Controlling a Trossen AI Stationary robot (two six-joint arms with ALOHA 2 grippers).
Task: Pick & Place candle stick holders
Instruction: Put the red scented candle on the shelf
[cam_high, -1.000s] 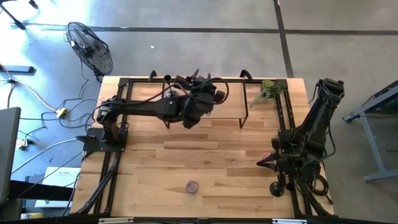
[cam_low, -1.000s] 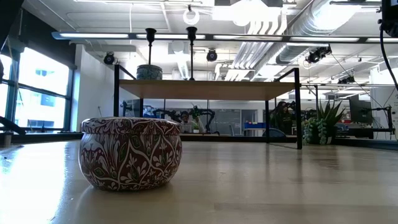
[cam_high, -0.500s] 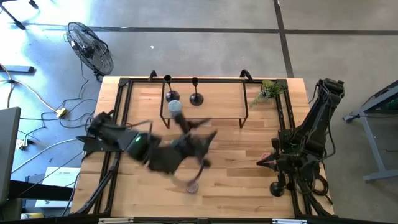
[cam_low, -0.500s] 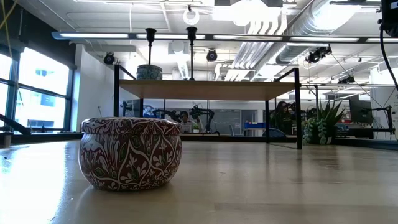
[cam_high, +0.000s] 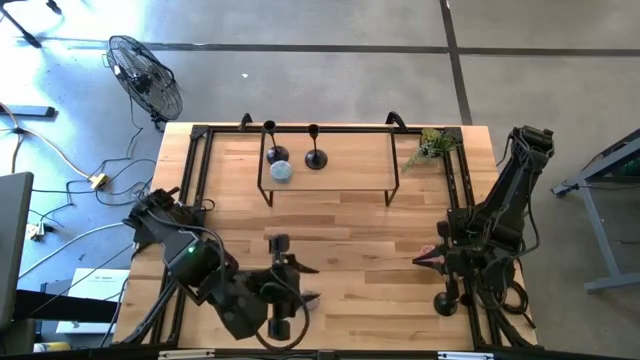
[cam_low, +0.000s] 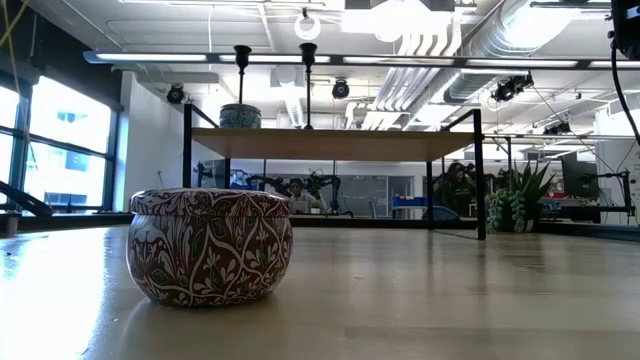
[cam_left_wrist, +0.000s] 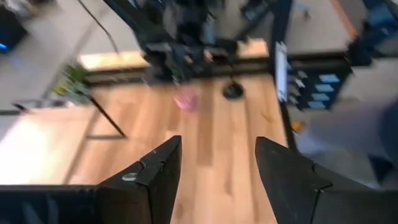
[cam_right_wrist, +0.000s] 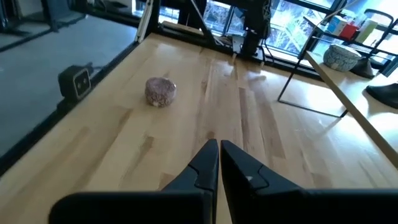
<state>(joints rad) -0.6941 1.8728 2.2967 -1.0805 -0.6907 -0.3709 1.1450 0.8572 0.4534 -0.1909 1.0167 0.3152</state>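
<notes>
Risk, as we judge it, lies with the third candle stick holder (cam_high: 445, 301), standing beside the right arm's base: a sideways brush would topple it. Two candle stick holders (cam_high: 315, 159) stand on the shelf (cam_high: 350, 165), beside a blue-grey tin (cam_high: 282, 172). Our left end effector (cam_left_wrist: 214, 168) is released and empty, well apart from the shelf, near the patterned tin (cam_low: 210, 245) on the surface (cam_high: 380, 240). Our right end effector (cam_right_wrist: 217, 163) is clenched, empty.

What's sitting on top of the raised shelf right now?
On the raised shelf stand two candle stick holders and a small patterned bowl. The third holder stands off the shelf, by the right arm's base.
</notes>
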